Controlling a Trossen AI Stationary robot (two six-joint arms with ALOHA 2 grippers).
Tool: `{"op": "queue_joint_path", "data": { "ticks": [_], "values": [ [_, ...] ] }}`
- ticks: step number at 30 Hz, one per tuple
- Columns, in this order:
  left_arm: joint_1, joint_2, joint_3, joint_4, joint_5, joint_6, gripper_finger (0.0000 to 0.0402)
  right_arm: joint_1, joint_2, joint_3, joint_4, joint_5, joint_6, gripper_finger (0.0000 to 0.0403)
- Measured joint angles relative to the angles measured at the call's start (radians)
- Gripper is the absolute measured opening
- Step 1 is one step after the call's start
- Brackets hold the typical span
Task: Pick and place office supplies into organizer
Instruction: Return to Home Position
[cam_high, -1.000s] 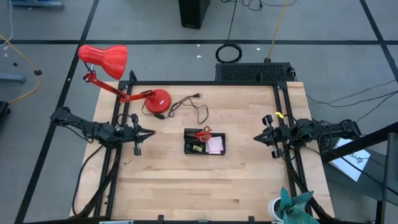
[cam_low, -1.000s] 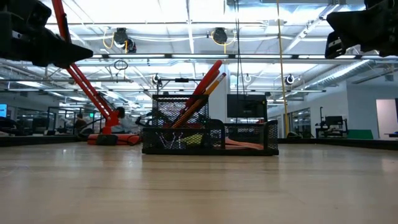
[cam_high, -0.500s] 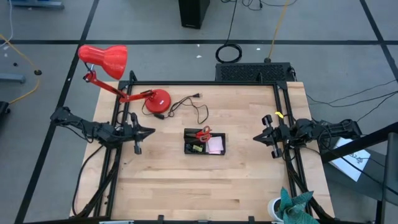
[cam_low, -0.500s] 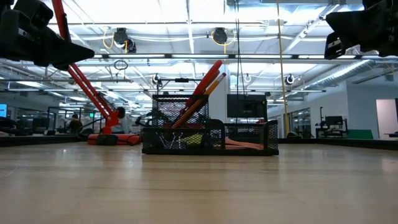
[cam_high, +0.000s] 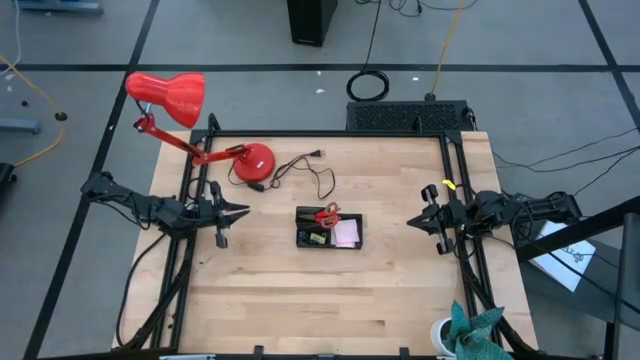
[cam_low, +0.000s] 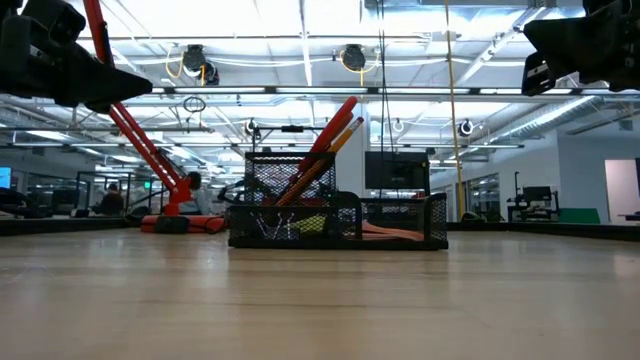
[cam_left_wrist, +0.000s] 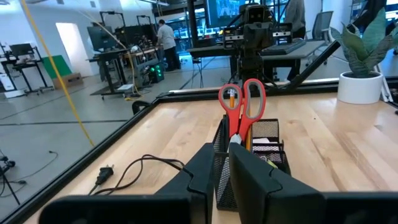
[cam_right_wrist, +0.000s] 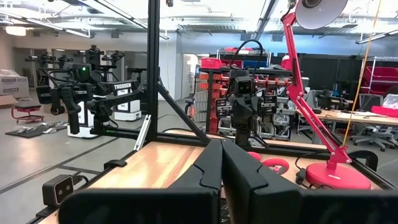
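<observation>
The black mesh organizer (cam_high: 330, 230) stands mid-table, also visible in the low view (cam_low: 400, 220) and the left wrist view (cam_left_wrist: 264, 134). Red-handled scissors (cam_left_wrist: 242, 102) and orange pencils (cam_low: 340, 135) stand upright in it. A pink sticky-note pad (cam_high: 346, 233) and a small yellow item (cam_low: 310, 225) lie inside it. My left gripper (cam_high: 245, 212) hovers left of the organizer, slightly open and pointing at it (cam_left_wrist: 225, 163). My right gripper (cam_high: 410, 221) hovers to the organizer's right, shut (cam_right_wrist: 222, 155). In the right wrist view its own fingers hide the organizer.
A red desk lamp stands with its base (cam_high: 252, 162) at the far left of the table. Its black cord (cam_high: 310, 175) lies loose on the wood behind the organizer. A potted plant (cam_high: 470, 335) sits at the near right corner. Bare wood (cam_high: 320, 295) spreads on the near side.
</observation>
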Motion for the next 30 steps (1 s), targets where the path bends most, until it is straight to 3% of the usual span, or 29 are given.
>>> {"op": "queue_joint_path", "data": {
  "ticks": [30],
  "values": [
    [0.000,0.000,0.000,0.000,0.000,0.001,0.0051,0.000,0.000,0.000,0.000,0.000,0.001,0.0000]
  ]
}}
